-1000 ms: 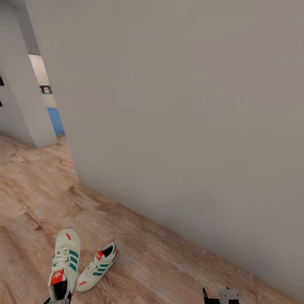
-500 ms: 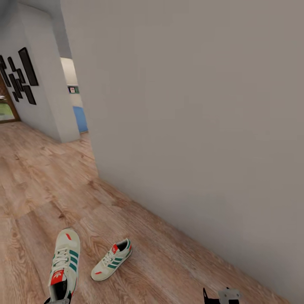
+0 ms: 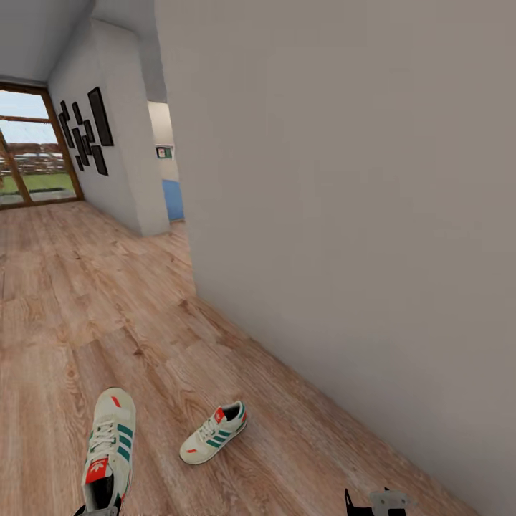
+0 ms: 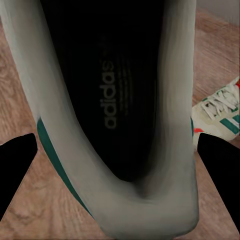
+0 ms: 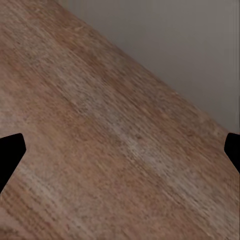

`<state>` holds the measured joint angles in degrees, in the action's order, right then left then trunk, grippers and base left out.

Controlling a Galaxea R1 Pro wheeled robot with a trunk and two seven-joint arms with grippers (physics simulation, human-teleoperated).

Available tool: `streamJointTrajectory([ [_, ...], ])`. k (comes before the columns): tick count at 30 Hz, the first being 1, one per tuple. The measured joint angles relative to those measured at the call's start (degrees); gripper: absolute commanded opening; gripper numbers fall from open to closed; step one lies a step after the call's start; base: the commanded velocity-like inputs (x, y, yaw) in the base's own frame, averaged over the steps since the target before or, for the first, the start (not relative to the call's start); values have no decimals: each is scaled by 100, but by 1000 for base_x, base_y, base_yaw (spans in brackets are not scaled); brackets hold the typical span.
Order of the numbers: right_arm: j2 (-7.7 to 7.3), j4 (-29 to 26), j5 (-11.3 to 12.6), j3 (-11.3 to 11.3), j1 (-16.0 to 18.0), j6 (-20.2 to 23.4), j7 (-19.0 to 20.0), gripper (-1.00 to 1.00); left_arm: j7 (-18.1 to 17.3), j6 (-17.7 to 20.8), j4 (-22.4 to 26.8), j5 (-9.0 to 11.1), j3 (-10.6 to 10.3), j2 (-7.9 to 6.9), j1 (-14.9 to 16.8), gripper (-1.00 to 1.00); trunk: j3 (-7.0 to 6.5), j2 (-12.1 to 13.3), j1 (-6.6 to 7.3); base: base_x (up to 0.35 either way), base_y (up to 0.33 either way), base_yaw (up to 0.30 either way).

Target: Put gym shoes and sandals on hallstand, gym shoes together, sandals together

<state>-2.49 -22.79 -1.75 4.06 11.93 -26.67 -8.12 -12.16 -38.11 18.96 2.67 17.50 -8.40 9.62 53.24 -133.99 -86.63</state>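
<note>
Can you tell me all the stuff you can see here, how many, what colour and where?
cream-white sneakers with green stripes: two; one held up at the lower left, one lying on the floor to its right
light brown wood-plank floor: one, running to the far window
plain grey wall: one, along the right
black picture frames: several, on the far left wall
wood-framed window: one, brown, far left end
blue panel: one, past the wall corner
left gripper: black, around the held sneaker's heel
right gripper: black, open above bare floor
</note>
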Motion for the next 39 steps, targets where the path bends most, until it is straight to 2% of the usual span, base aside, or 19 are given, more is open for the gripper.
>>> streamJointTrajectory([
  [39, 0, -16, 0, 0, 0, 0, 0, 100, 0, -5, 0, 0, -4, 2, -1, -100, -19, 0, 0, 0, 0, 278],
])
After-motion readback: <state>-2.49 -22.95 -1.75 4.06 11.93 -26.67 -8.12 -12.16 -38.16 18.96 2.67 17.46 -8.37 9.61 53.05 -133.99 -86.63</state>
